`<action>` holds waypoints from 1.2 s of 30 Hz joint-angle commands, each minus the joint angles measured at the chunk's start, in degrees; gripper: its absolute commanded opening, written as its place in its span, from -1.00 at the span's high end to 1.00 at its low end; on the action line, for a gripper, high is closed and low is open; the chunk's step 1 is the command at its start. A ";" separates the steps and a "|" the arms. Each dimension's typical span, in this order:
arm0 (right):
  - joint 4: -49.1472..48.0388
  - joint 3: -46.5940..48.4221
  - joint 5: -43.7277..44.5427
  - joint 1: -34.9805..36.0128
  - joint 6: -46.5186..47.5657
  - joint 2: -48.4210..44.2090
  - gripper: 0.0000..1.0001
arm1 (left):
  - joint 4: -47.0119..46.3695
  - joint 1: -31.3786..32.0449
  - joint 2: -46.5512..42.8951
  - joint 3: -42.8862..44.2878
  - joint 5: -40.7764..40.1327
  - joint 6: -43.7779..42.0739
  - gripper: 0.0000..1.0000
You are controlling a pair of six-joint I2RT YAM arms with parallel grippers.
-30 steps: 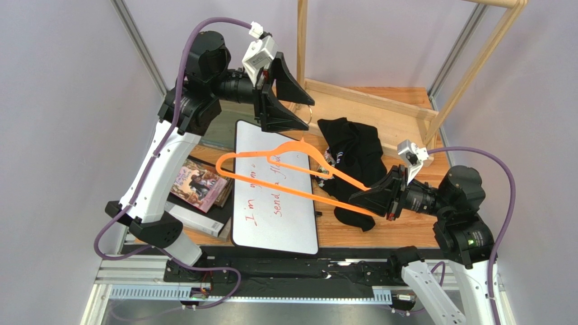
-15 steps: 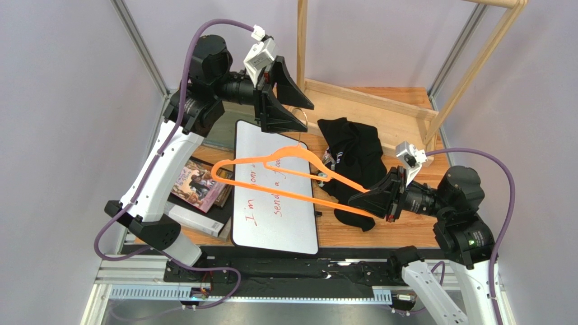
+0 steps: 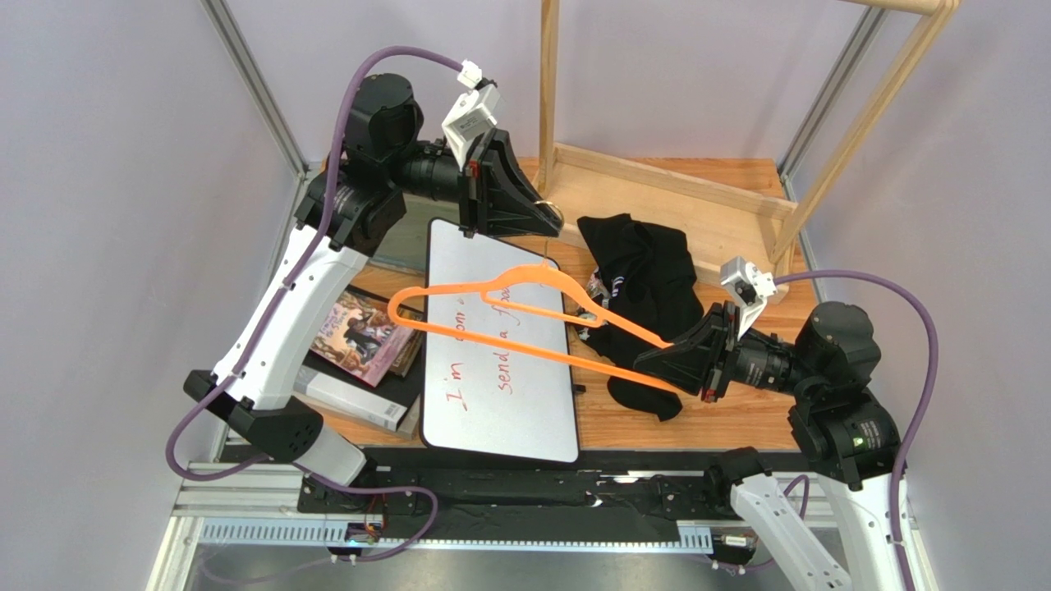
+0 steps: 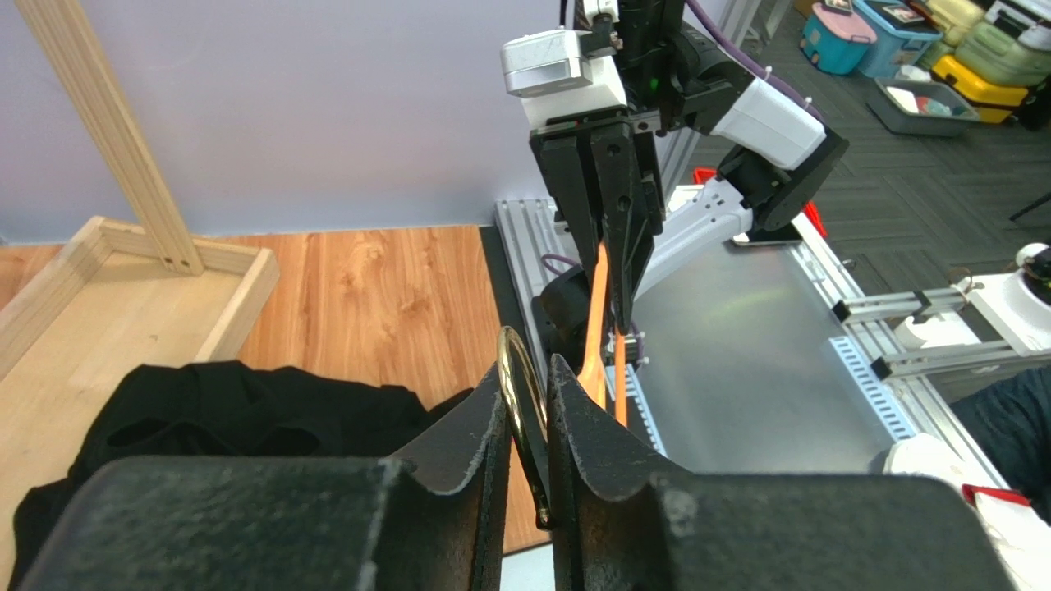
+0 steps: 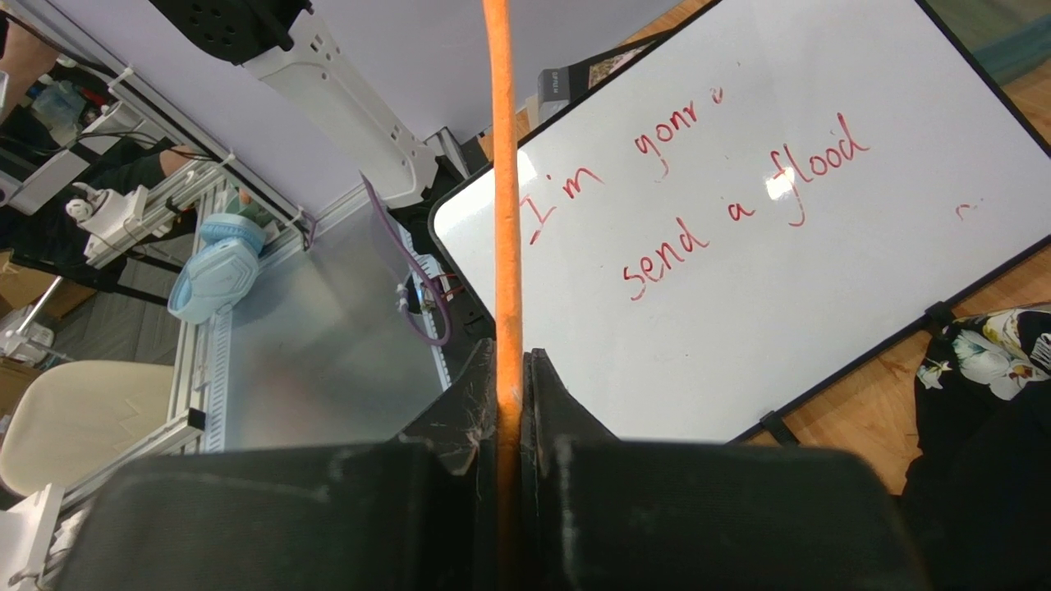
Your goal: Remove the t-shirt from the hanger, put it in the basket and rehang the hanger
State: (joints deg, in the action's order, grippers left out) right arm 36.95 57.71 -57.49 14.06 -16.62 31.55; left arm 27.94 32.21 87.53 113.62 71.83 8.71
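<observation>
Two grips: my right jaws clamp the shoulder tip of the bright orange plastic triangular hanger (image 5: 502, 185), my left jaws pinch its slim metal hook (image 4: 523, 406), and the black rose-print cotton t-shirt (image 3: 648, 265) lies crumpled at the right side of the desk (image 3: 613, 431), nearest my right jaws.

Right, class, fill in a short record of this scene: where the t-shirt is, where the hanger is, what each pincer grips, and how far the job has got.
t-shirt: off the hanger, crumpled in a heap on the table, to the right of the whiteboard
hanger: bare, held up over the whiteboard
left pincer: closed on the hanger's metal hook
right pincer: shut on the orange frame, at the end nearest the t-shirt
stage: shirt and hanger appear fully apart
</observation>
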 commanded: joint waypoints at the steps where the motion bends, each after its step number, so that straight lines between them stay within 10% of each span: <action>1: -0.65 1.88 2.12 0.26 1.42 -0.70 1.00 | -0.96 -0.21 -1.92 1.25 2.00 -0.62 0.61; 3: -0.83 1.88 2.04 0.26 1.16 -0.61 1.00 | -0.87 -0.21 -2.27 0.99 1.64 -0.80 0.57; 7: -0.65 2.05 2.39 0.17 1.15 -0.70 1.00 | -0.09 -0.74 -3.15 0.55 0.15 -1.76 -0.11; 10: -0.04 2.05 3.09 0.26 1.50 -1.05 1.00 | 0.36 -3.28 -4.72 -0.07 -0.64 -1.77 -0.98; 20: 1.81 1.70 9.31 0.17 1.33 -1.23 1.00 | 1.75 -18.23 -16.67 -10.42 -35.06 16.16 -0.99; 32: 1.30 16.36 61.87 0.26 2.21 7.46 1.00 | -30.90 -15.78 -34.97 -44.70 -22.09 40.06 -0.94; 36: -1.96 21.38 72.93 0.26 3.70 12.56 1.00 | -21.90 -7.53 -36.37 -44.45 -27.96 33.68 -0.93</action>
State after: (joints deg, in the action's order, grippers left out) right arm 43.07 73.45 -1.37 14.17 -14.92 40.93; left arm 7.42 18.50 52.18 69.23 45.87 41.56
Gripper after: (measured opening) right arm 0.019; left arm 0.966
